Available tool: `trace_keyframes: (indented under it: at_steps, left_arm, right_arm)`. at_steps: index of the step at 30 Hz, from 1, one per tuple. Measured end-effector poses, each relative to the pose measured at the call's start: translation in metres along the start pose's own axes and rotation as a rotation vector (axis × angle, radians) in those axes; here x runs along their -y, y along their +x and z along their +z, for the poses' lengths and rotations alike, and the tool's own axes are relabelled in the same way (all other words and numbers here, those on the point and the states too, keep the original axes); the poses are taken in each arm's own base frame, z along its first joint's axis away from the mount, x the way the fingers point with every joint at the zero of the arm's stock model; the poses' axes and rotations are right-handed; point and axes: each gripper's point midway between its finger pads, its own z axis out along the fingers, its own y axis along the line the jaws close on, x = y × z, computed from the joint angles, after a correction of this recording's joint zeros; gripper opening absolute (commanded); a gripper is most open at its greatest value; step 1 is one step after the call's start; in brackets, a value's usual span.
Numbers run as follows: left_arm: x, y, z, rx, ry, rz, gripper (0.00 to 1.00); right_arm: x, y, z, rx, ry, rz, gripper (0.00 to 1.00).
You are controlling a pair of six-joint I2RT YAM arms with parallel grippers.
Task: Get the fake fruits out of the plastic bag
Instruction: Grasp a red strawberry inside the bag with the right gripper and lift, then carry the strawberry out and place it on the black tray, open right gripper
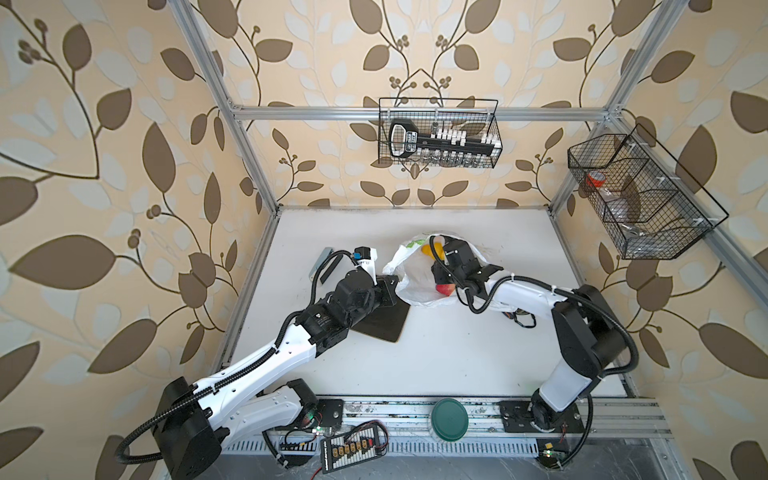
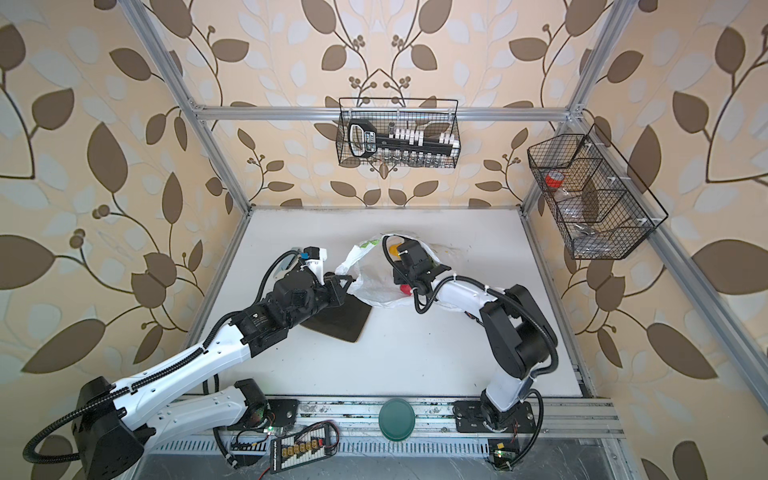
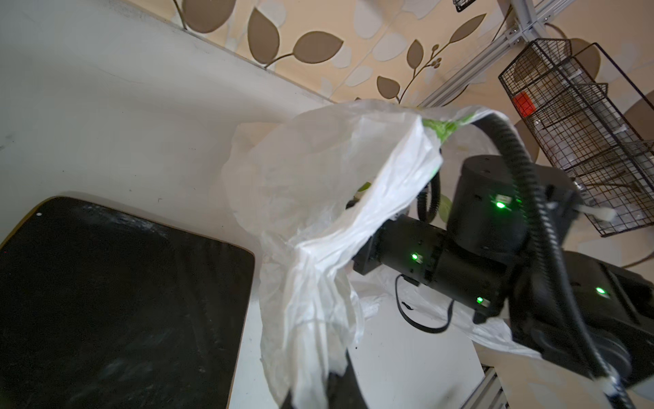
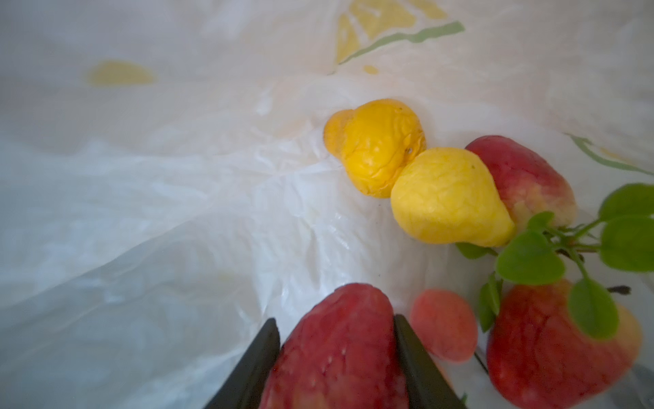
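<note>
1. A thin white plastic bag (image 1: 409, 291) (image 2: 368, 286) printed with lemon slices is being shown lying on the white table (image 1: 457, 357), with a black square plate (image 1: 384, 324) just beside the bag.
2. A bunched edge of the bag is being pinched by the left gripper (image 3: 318, 382), whose jaws are pressed together on the film.
3. Inside the bag, a red speckled toy fruit (image 4: 336, 364) is being clamped on both sides by the right gripper (image 4: 334, 318).
4. Deeper inside the bag, an orange-yellow toy pear (image 4: 375, 145) is being touched by a pale yellow toy pear (image 4: 446, 198).
5. Close by, also inside the bag, two red-yellow toy fruits (image 4: 523, 177) (image 4: 552, 350), a small pink-orange toy fruit (image 4: 444, 325) and a green leafy sprig (image 4: 531, 262) are being shown.
</note>
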Motion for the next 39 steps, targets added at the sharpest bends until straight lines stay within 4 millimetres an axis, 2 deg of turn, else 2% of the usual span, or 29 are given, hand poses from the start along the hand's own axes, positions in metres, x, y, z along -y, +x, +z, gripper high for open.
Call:
trace_keyframes:
  at_steps: [6, 11, 15, 18, 21, 24, 29, 32, 34, 39]
  left_arm:
    - [-0.009, 0.001, 0.010, -0.002, -0.048, 0.000, 0.00]
    - [-0.014, -0.015, 0.019, 0.023, -0.077, -0.017, 0.00]
    - [-0.022, -0.029, 0.024, 0.037, -0.089, -0.039, 0.00]
    - [-0.033, -0.034, 0.028, 0.029, -0.102, -0.056, 0.00]
    - [-0.044, -0.036, 0.031, 0.021, -0.119, -0.068, 0.00]
    - [-0.049, -0.039, 0.032, 0.020, -0.123, -0.076, 0.00]
    - [-0.048, -0.044, 0.031, 0.026, -0.119, -0.080, 0.00]
    - [-0.051, -0.045, 0.031, 0.027, -0.126, -0.083, 0.00]
    - [-0.052, -0.044, 0.031, 0.023, -0.130, -0.084, 0.00]
    - [-0.053, -0.043, 0.030, 0.016, -0.136, -0.088, 0.00]
  right_arm:
    - [-0.023, 0.022, -0.034, -0.020, -0.185, -0.081, 0.24]
    - [-0.052, 0.035, -0.069, 0.002, -0.347, -0.185, 0.24]
    - [-0.072, 0.036, -0.098, 0.060, -0.431, -0.275, 0.24]
    - [-0.094, 0.039, -0.121, 0.121, -0.492, -0.384, 0.25]
    - [-0.126, 0.051, -0.135, 0.162, -0.564, -0.525, 0.25]
    - [-0.147, 0.073, -0.126, 0.136, -0.592, -0.609, 0.24]
    - [-0.177, 0.115, -0.085, 0.048, -0.575, -0.677, 0.25]
    - [-0.195, 0.134, -0.062, 0.013, -0.562, -0.685, 0.25]
    - [-0.201, 0.138, -0.047, 0.006, -0.538, -0.673, 0.25]
    - [-0.199, 0.137, -0.018, 0.001, -0.444, -0.634, 0.27]
